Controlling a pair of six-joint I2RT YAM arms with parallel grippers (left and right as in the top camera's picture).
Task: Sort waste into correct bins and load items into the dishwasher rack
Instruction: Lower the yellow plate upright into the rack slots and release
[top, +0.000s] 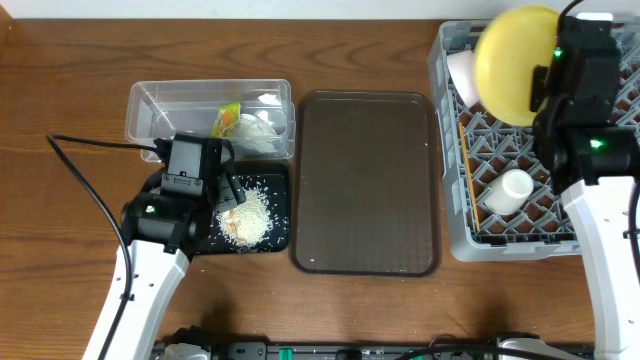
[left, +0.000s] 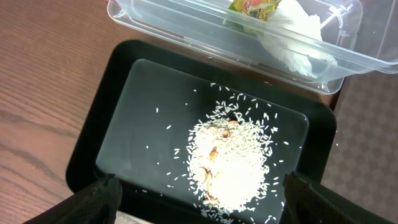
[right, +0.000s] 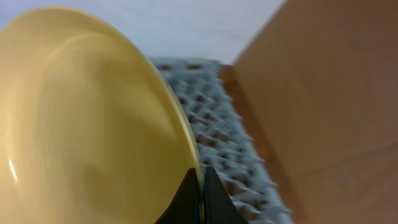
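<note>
While the right gripper (right: 200, 186) pinches the rim of the yellow plate (top: 515, 60) between fingers closed almost together, the plate hangs over the dishwasher rack (top: 510, 245), toward 1 o'clock on the table. In the rack, a white bowl (top: 462, 72) shows at the plate's 9 o'clock, a small white cup (top: 512, 190) lies at its 6 o'clock, and the chopsticks (top: 470, 180) run along the rack's left wall. The left gripper (left: 202, 205) hangs wide apart and empty over the black tray (left: 143, 106), at 8 o'clock, where the rice (left: 233, 162) is heaped. Just beside the tray at its 12 o'clock, the clear tub (left: 186, 31) holds the snack wrapper (left: 252, 7) and the tissue (left: 292, 31). A brown serving tray (top: 365, 180) lies at the centre.
</note>
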